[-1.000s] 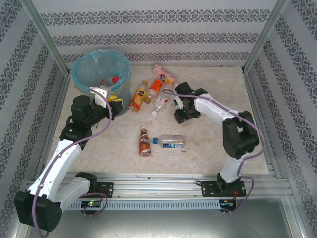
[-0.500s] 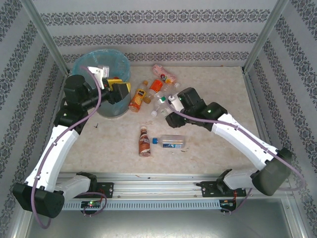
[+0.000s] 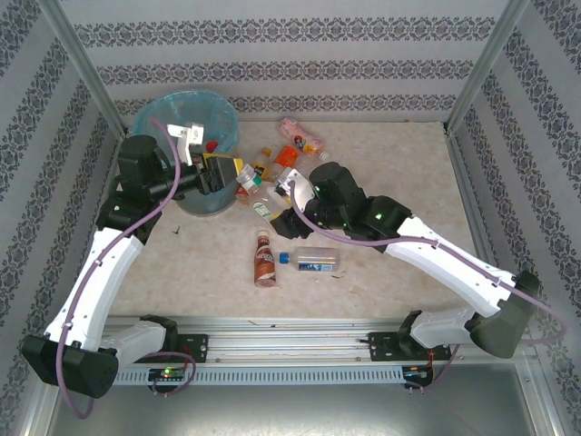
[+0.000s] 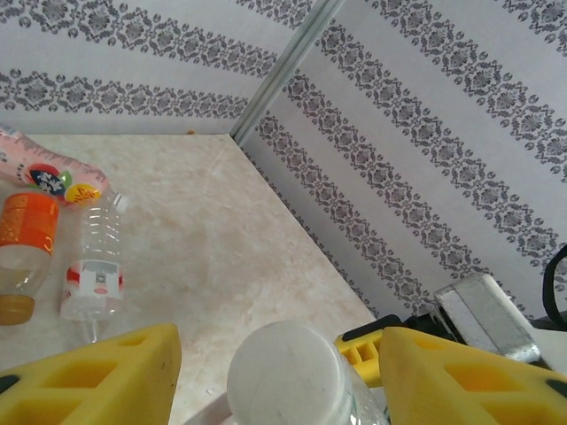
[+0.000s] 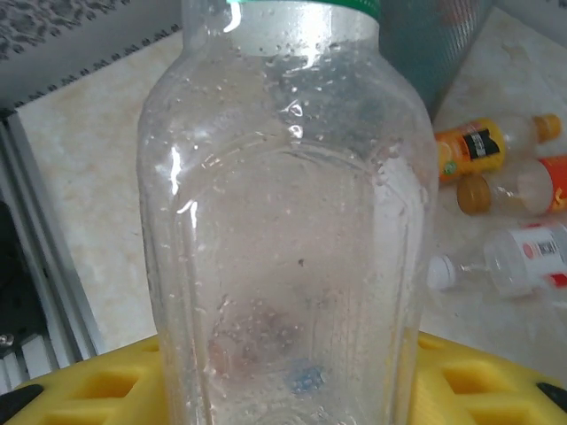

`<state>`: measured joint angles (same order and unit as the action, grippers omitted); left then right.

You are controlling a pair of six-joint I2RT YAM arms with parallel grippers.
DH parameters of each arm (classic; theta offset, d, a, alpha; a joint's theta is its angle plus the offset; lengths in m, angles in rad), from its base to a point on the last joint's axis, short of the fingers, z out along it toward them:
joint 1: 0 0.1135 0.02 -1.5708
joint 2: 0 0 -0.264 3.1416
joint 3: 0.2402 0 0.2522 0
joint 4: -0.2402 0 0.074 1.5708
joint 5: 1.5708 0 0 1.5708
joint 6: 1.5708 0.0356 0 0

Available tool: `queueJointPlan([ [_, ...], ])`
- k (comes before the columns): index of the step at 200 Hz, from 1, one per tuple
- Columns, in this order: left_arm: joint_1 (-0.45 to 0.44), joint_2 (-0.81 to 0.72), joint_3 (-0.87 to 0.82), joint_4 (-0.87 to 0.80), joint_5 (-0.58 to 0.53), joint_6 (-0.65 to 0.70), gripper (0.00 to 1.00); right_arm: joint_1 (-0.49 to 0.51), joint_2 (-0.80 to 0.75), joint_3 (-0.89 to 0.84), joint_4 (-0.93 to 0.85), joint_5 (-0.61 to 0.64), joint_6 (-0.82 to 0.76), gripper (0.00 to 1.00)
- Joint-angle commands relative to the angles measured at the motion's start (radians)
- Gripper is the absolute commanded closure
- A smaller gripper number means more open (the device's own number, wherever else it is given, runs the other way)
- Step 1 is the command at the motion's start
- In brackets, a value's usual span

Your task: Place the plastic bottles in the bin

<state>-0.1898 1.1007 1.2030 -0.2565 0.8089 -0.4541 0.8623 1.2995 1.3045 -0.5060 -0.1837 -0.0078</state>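
Right hand (image 3: 275, 202) has swung left toward the round grey-blue bag-lined bin (image 3: 156, 111), upper left, clamped on a clear green-capped plastic bottle (image 5: 283, 221). Left hand (image 3: 222, 173) is open at the same bottle's cap end beside the bin wall. Lift the bottle over the rim before release.

The left arm (image 3: 100, 263) rises from its near-left base to a raised elbow at far left, then its forearm runs right and level, ending in the left gripper (image 3: 227, 173). That gripper's yellow pads (image 4: 97, 376) stand either side of a bottle's cap end. The right arm (image 3: 436, 259) is stretched out high over the worktop (image 3: 399, 163) from its near-right base, reaching far and left towards the middle, where the right gripper (image 3: 281, 204) is closed around the same clear bottle (image 5: 283, 221) standing up between its pads.
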Motion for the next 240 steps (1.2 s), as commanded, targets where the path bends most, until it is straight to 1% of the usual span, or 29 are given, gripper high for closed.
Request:
queueJointPlan([
  [1, -0.009, -0.013, 0.012, -0.013, 0.038, -0.023, 0.43, 0.012, -0.052, 0.001, 0.083, -0.038, -0.030, 0.49],
  [26, -0.008, -0.013, 0.011, -0.004, 0.054, -0.030, 0.46, 0.016, -0.072, -0.008, 0.099, -0.042, -0.039, 0.49],
  [48, -0.009, -0.014, 0.005, 0.020, 0.072, -0.052, 0.46, 0.017, -0.078, -0.017, 0.107, -0.052, -0.046, 0.49],
  [68, -0.009, -0.010, -0.006, 0.074, 0.116, -0.096, 0.41, 0.016, -0.075, -0.017, 0.101, -0.043, -0.054, 0.49],
  [100, -0.009, -0.008, -0.026, 0.166, 0.165, -0.167, 0.39, 0.017, -0.063, -0.016, 0.101, 0.000, -0.046, 0.50],
  [125, -0.009, -0.004, -0.034, 0.161, 0.166, -0.153, 0.35, 0.016, -0.049, -0.022, 0.098, 0.034, -0.050, 0.50],
  [164, -0.009, 0.006, -0.042, 0.156, 0.177, -0.160, 0.31, 0.017, -0.030, -0.017, 0.113, 0.012, -0.040, 0.51],
  [180, -0.008, 0.001, -0.046, 0.169, 0.178, -0.164, 0.27, 0.016, -0.018, -0.011, 0.109, 0.014, -0.042, 0.51],
  [199, -0.008, -0.004, -0.047, 0.176, 0.180, -0.161, 0.27, 0.015, 0.002, 0.001, 0.091, 0.025, -0.043, 0.51],
  [213, -0.008, -0.006, -0.057, 0.200, 0.185, -0.167, 0.27, 0.015, 0.013, 0.004, 0.090, 0.030, -0.042, 0.51],
  [223, -0.008, -0.004, -0.062, 0.209, 0.187, -0.174, 0.30, 0.015, 0.018, 0.004, 0.096, 0.026, -0.038, 0.51],
  [240, -0.009, 0.003, -0.063, 0.204, 0.196, -0.172, 0.39, 0.015, 0.023, 0.010, 0.103, 0.020, -0.032, 0.52],
])
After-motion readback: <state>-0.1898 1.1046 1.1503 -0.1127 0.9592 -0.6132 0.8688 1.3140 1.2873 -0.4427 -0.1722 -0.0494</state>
